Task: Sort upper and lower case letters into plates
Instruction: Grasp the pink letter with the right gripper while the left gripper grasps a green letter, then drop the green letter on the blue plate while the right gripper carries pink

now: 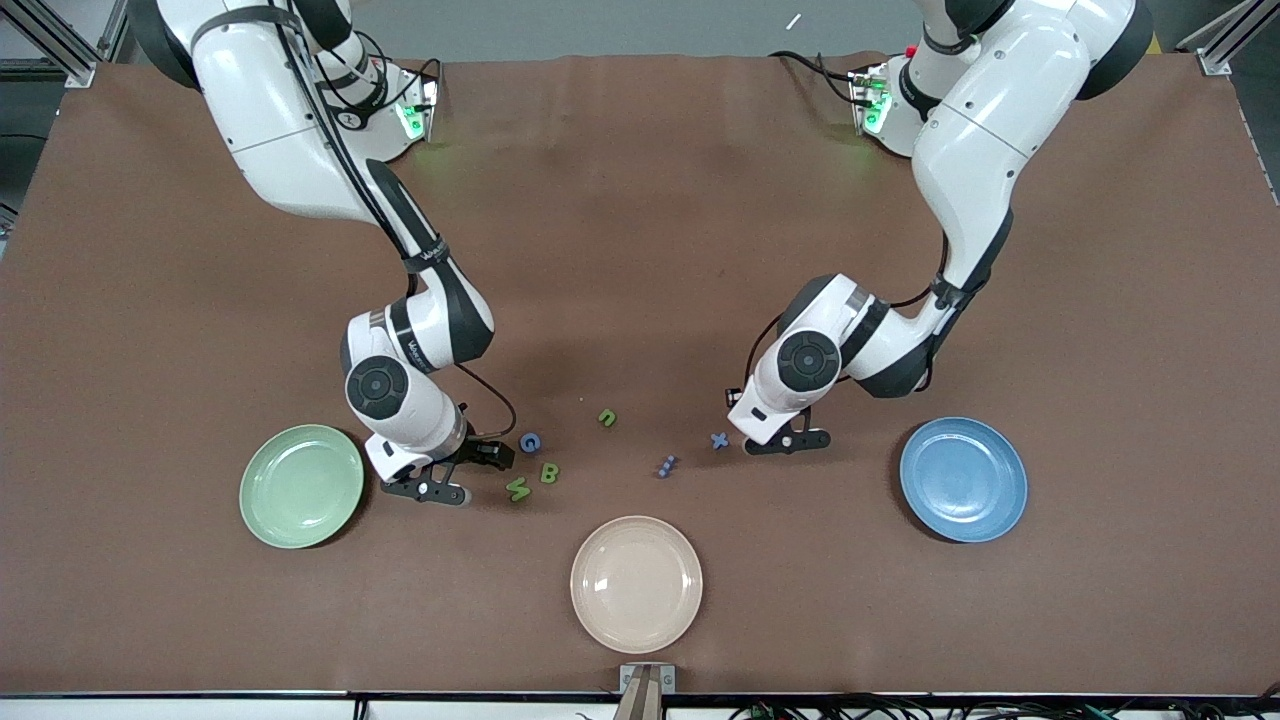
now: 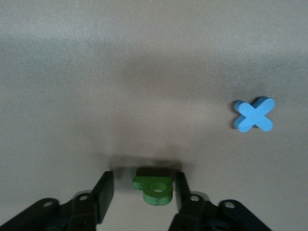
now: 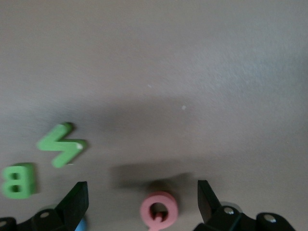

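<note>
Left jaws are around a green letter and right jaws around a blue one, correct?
Not quite. In the right wrist view the letter between the right gripper's jaws is a pink letter, not blue. The left gripper does straddle a green letter.

a brown mat covers the whole table. aluminium frame rails stand at both top corners. cables run along the edge nearest the front camera, beside a small metal bracket. lighting is even, with soft shadows.
</note>
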`<state>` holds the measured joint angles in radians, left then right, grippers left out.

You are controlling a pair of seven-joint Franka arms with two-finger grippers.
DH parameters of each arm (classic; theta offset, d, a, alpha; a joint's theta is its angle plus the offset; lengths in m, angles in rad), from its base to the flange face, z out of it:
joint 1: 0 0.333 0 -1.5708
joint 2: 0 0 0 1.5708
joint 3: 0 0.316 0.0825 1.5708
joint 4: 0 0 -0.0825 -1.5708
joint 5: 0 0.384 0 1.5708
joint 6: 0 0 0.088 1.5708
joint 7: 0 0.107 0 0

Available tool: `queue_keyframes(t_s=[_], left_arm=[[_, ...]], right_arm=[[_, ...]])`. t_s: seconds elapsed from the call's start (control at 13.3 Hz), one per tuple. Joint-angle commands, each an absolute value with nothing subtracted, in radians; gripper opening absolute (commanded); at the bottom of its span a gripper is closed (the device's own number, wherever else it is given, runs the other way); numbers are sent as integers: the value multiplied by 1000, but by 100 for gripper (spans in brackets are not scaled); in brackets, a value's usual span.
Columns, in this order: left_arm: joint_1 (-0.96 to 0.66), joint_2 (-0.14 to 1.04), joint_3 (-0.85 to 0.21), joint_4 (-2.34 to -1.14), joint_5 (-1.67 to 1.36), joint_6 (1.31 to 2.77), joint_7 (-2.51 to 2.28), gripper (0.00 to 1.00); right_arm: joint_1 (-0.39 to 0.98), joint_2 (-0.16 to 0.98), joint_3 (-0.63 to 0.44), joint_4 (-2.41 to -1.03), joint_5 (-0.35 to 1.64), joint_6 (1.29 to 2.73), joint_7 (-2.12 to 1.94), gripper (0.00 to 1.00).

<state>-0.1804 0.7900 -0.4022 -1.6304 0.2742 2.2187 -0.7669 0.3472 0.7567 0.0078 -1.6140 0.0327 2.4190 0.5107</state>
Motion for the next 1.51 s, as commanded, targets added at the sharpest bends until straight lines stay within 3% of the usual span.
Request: queue_keyframes(t_s=[0.0, 0.08, 0.23, 0.38, 0.68, 0.98, 1.13, 1.2, 1.28, 1.43], left_arm=[[-181, 804, -403, -1628, 296, 2227, -788, 46], [-181, 804, -403, -1628, 296, 2227, -788, 35], [-178, 802, -403, -1628, 293, 2227, -790, 1], [-157, 782, -400, -1611, 293, 2218, -804, 0], [-13, 692, -382, -1597, 301, 2212, -711, 0], [182, 704, -382, -1569, 327, 2212, -441, 3], [227, 729, -382, -1568, 379, 2218, -408, 16], [235, 733, -382, -1569, 402, 2218, -414, 53], [253, 733, -382, -1571, 405, 2218, -422, 100], [252, 721, -391, -1572, 402, 2214, -426, 100]], right_arm=[[341, 736, 9, -1663, 46, 2422, 512, 100], [341, 736, 9, -1675, 46, 2422, 511, 100], [347, 736, 9, -1692, 46, 2422, 511, 97], [350, 733, 9, -1694, 46, 2405, 506, 83], [351, 732, 9, -1692, 46, 2391, 489, 38], [347, 726, 8, -1687, 43, 2382, 485, 6], [301, 700, 2, -1649, 31, 2358, 424, 3], [260, 699, 2, -1608, 31, 2318, 355, 3], [209, 701, 2, -1570, 31, 2291, 268, 3], [143, 706, 0, -1546, 23, 2289, 102, 3]])
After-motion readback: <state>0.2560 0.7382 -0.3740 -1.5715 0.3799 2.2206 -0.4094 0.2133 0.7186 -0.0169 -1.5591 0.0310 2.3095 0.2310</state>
